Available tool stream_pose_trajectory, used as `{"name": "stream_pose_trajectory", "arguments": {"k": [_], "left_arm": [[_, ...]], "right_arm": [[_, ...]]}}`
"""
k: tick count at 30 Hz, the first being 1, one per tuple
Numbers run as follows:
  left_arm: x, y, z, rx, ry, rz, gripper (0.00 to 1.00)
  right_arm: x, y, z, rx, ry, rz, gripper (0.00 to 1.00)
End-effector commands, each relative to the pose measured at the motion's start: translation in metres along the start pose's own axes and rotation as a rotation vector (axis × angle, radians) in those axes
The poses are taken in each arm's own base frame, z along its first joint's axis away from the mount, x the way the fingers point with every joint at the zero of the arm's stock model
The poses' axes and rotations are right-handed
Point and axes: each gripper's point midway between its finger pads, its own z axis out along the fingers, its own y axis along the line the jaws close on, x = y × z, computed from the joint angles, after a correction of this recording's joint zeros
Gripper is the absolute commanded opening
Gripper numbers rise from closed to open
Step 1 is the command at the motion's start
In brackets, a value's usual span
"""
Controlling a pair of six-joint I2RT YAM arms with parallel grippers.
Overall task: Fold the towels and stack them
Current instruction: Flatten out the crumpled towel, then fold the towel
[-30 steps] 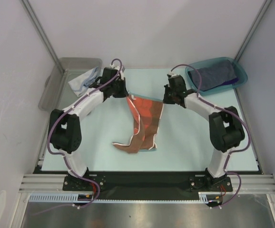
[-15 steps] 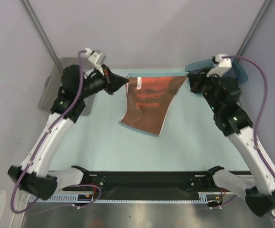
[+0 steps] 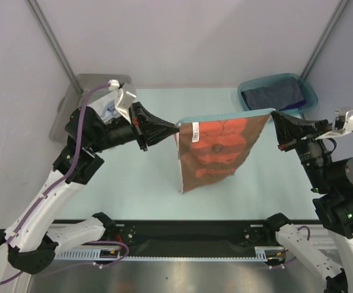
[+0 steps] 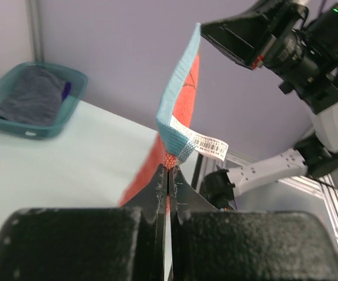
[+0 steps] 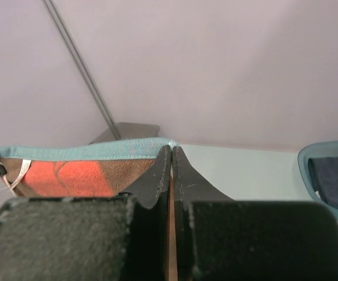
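A pale green desk (image 3: pixel 134 183) fills a booth of plain lilac-white walls (image 3: pixel 195 43). A translucent grey plastic bin (image 3: pixel 63 119) sits at the far left corner, against the desk's left edge. A teal translucent bin (image 3: pixel 311 93) stands at the far right corner. Slim metal posts (image 3: pixel 47 36) rise behind both, and a ribbed aluminium rail (image 3: pixel 48 235) borders the near edge.

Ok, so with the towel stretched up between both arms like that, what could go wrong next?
The left fingers pinch only the very corner of the orange-red towel, beside its label; pulling tauter could slip it free. Its bottom edge hangs slanted, so laying it down might crease.
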Motion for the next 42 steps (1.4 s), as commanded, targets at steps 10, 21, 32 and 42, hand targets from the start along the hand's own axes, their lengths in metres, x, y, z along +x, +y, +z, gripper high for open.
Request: {"name": "stream_pose_trajectory", "arguments": {"k": [10,21,32,42], "left_arm": [[0.023,0.182,0.010,-0.395,0.086,-0.148,0.00],[0.100,0.391,0.038,-0.367,0.215,-0.249,0.00],[0.163,0.435,0.021,-0.327,0.328,-0.197,0.07],[0.172,0.379,-0.001,-0.305,0.416,-0.152,0.00]], "right_arm": [[0.106,-0.047,0.134,0.085,0.179,-0.135,0.00],[0.250,-0.116,0.265,-0.029,0.262,-0.102,0.00],[0.333,-0.148,0.258,-0.085,0.377,-0.113,0.00],[0.330,-0.141,0.189,-0.034,0.451,-0.093,0.00]]}}
